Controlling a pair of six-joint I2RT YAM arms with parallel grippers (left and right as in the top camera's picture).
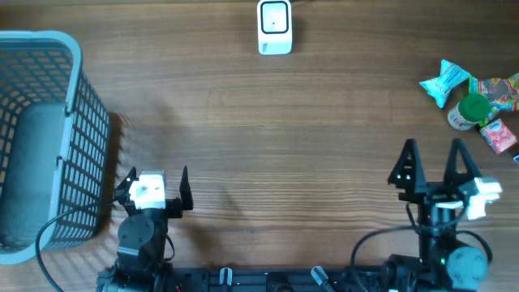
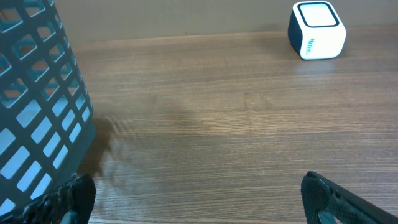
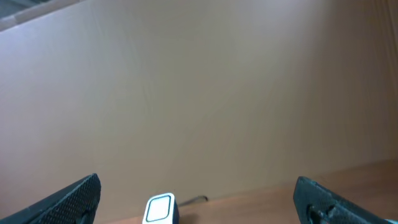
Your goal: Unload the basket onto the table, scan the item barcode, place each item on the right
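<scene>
A white barcode scanner (image 1: 275, 27) stands at the table's far middle edge; it also shows in the left wrist view as a white cube (image 2: 316, 30) and small in the right wrist view (image 3: 161, 209). Several items lie at the far right: a light-blue packet (image 1: 444, 82), a green-capped bottle (image 1: 468, 112), a colourful packet (image 1: 496, 89) and a pink packet (image 1: 499, 135). My left gripper (image 1: 156, 179) rests open near the front left, with nothing between its fingers. My right gripper (image 1: 433, 159) stands open at the front right, below the items, holding nothing.
A large blue plastic basket (image 1: 49, 138) fills the left side, right beside my left gripper; its latticed wall (image 2: 37, 106) shows in the left wrist view. The wooden table (image 1: 268, 138) spans the middle. A brown wall fills most of the right wrist view.
</scene>
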